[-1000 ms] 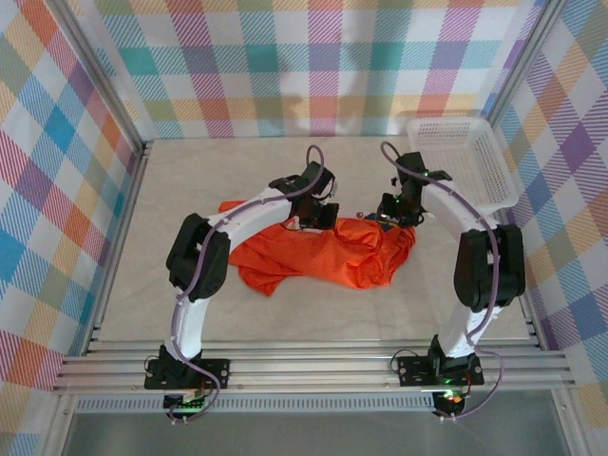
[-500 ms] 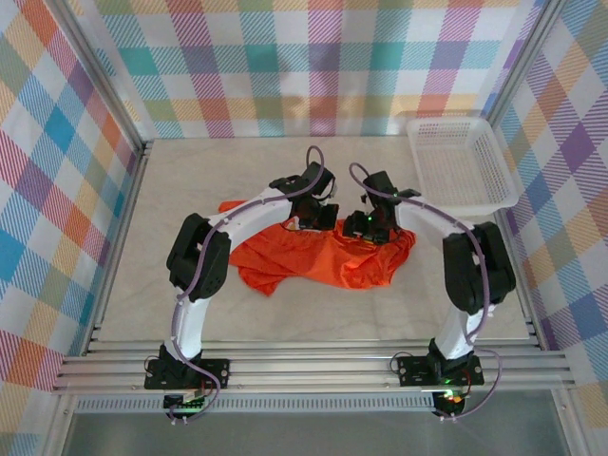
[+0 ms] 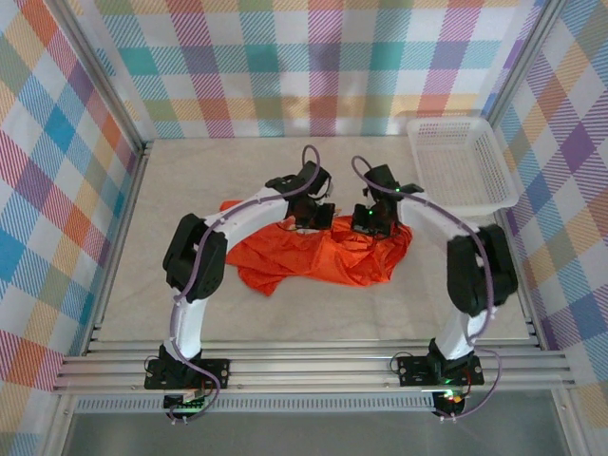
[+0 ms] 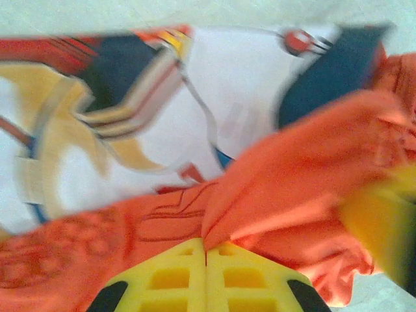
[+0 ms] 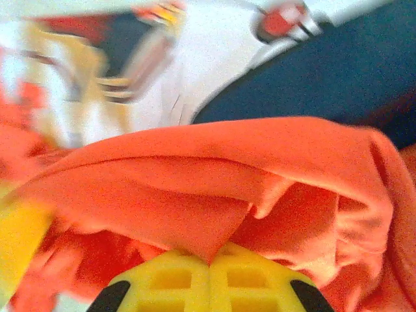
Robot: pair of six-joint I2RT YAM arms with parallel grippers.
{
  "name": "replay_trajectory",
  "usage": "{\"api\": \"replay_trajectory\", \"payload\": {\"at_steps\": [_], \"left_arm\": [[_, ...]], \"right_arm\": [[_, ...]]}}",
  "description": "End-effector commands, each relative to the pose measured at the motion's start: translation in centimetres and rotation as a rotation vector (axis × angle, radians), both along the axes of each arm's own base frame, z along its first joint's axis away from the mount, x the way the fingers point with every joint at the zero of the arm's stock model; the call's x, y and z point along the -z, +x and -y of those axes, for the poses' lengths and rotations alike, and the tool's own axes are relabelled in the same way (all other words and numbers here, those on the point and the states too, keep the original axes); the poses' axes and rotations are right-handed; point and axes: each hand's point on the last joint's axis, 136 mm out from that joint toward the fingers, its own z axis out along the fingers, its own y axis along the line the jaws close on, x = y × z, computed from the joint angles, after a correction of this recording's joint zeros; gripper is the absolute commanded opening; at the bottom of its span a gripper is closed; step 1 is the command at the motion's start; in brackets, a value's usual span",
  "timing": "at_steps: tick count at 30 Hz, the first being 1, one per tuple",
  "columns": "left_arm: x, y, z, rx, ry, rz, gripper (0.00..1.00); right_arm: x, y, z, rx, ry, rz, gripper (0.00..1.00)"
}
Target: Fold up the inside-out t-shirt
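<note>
The orange t-shirt (image 3: 323, 258) is bunched up in a heap mid-table (image 3: 190, 180), with both arms reaching over its far edge side by side. The left fingers (image 4: 170, 278) are pressed together, pinching a fold of the fabric. Same deal with the right fingers (image 5: 174, 281), clamped on a fold. The colourful print (image 4: 214, 110) shows just past them, pretty blurry. A white basket (image 3: 456, 163) sits in the far right corner.

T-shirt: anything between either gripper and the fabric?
Nothing visible. The left gripper and right gripper each pinch a fold of the t-shirt directly, jaws closed on it. The white basket sits at the far right, apart.
</note>
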Motion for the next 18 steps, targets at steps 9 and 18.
{"api": "replay_trajectory", "payload": {"at_steps": [9,18], "left_arm": [[-0.8,1.5,-1.7,-0.036,-0.026,-0.003,0.0],[0.2,0.8,-2.4,-0.041,-0.003,-0.024,0.0]], "right_arm": [[-14.0,-7.1,-1.6,-0.174,0.407,0.175,0.0],[-10.2,-5.1,2.3,-0.028,0.345,0.131,0.0]]}}
